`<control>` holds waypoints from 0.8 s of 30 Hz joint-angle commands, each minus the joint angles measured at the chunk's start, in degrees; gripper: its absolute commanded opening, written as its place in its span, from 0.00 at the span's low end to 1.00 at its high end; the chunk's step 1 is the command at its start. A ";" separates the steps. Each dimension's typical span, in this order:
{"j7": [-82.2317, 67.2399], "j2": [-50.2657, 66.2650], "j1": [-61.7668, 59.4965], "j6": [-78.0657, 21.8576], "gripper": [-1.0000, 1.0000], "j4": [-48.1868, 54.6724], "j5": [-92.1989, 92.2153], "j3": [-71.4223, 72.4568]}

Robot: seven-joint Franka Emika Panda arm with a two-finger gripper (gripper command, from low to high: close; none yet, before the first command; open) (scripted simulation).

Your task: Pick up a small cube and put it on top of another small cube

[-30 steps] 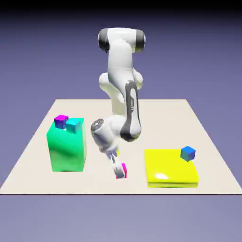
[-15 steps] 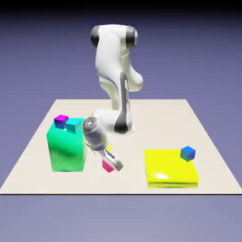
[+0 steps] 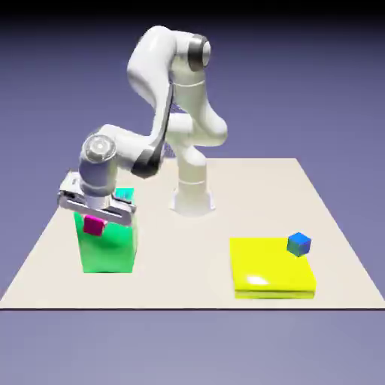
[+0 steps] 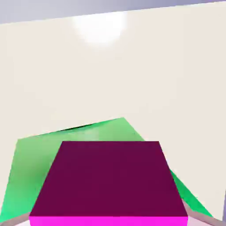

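Farthest toward the exterior view's left: gripper point(image 3: 95, 219) hanging over the green block point(image 3: 110, 244), fingers pointing down, clamped on the pink-magenta cube point(image 3: 93, 225), which sits held in the air in front of the block's upper face, near its left top corner. Behind the gripper's body, a sliver of the teal cube point(image 3: 125, 195) showing on top of the green block; magenta-topped cube with purple-blue sides hidden behind the hand in this view, so its place not to be told. From the gripper, white arm point(image 3: 154, 90) rising up and to the right to a high elbow, then down to its base near the table's middle. Cream table point(image 3: 225, 195) spreading under everything. To the right, well apart from the green block, flat yellow slab point(image 3: 271, 267) lying on the table, with a small blue cube point(image 3: 298, 244) resting on its far right corner.

In the hand view, from left: green block top point(image 4: 26, 170) slanting under the held pink-magenta cube point(image 4: 108, 181), which fills the lower middle, dark on its large face, bright along the bottom edge, hiding the fingertips; pale table point(image 4: 132, 70) beyond and to the right
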 commanded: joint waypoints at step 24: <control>29.63 -17.89 14.59 -4.89 1.00 -11.36 22.63 -30.65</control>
